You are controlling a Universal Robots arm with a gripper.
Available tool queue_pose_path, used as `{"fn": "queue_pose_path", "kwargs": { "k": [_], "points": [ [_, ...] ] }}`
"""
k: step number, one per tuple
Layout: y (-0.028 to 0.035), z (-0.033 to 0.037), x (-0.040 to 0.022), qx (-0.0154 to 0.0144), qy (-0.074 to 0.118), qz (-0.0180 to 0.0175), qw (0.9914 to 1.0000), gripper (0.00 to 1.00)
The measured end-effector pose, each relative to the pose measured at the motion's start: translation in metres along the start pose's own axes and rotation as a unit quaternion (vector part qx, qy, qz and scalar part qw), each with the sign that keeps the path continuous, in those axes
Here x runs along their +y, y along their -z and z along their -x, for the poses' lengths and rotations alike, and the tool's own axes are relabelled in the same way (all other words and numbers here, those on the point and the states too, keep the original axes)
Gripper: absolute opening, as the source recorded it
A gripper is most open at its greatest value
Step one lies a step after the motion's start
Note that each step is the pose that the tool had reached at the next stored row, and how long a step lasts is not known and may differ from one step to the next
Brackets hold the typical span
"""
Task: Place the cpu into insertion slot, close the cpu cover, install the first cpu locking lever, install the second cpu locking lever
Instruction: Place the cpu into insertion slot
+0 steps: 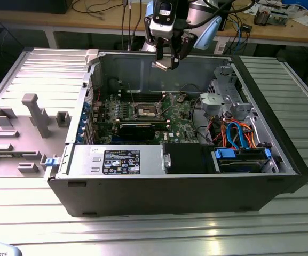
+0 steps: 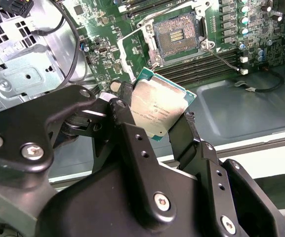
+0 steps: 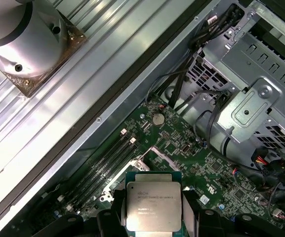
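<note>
Pinching the chip (image 2: 158, 109) in my claw (image 1: 167, 61), upper middle of the exterior view, above the open socket (image 1: 145, 111).

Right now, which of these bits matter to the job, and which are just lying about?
Job: the cpu, clamped in the gripper; the insertion slot; the cpu cover.
Lying about: memory slots; drive cage; orange and blue cables; power supply; grey fixtures outside the case.

An open black computer case (image 1: 284, 160) lies on the ribbed metal desk (image 1: 143, 234), showing its green motherboard (image 1: 181, 114), labelled power supply (image 1: 116, 160), silver drive cage (image 1: 226, 98) and orange cables (image 1: 226, 136); grey fixtures (image 1: 33, 112) stand beside it.
</note>
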State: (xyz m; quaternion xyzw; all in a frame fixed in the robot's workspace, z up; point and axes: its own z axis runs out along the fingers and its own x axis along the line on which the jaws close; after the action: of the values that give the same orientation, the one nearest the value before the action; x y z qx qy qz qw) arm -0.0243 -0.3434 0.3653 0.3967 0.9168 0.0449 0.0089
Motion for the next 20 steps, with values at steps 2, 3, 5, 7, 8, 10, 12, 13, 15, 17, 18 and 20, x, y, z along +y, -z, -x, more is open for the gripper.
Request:
{"fn": "queue_pose_path", "kwargs": {
  "k": [2,3,5,7,8,10,12,13,15,17,18,20],
  "points": [
    [0.0,0.0,0.0,0.0,0.0,0.0,1.0,0.54],
    [0.0,0.0,0.0,0.0,0.0,0.0,1.0,0.54],
    [0.0,0.0,0.0,-0.0003,-0.003,0.0,0.99999,0.54],
    [0.0,0.0,0.0,-0.0008,-0.009,0.0002,0.99996,0.54],
    [0.0,0.0,0.0,-0.001,-0.011,0.0002,0.99993,0.54],
    [0.0,0.0,0.0,-0.0017,-0.019,0.0004,0.99981,0.54],
    [0.0,0.0,0.0,-0.0026,-0.03,0.0006,0.99956,0.54],
    [0.0,0.0,0.0,-0.0031,-0.035,0.0006,0.99939,0.54],
    [0.0,0.0,0.0,-0.0039,-0.043,0.0008,0.99907,0.54],
    [0.0,0.0,0.0,-0.0049,-0.055,0.001,0.9985,0.54],
    [0.0,0.0,0.0,-0.0057,-0.064,0.0012,0.99795,0.54],
    [0.0,0.0,0.0,-0.0065,-0.073,0.0014,0.99732,0.54]
  ]
}}
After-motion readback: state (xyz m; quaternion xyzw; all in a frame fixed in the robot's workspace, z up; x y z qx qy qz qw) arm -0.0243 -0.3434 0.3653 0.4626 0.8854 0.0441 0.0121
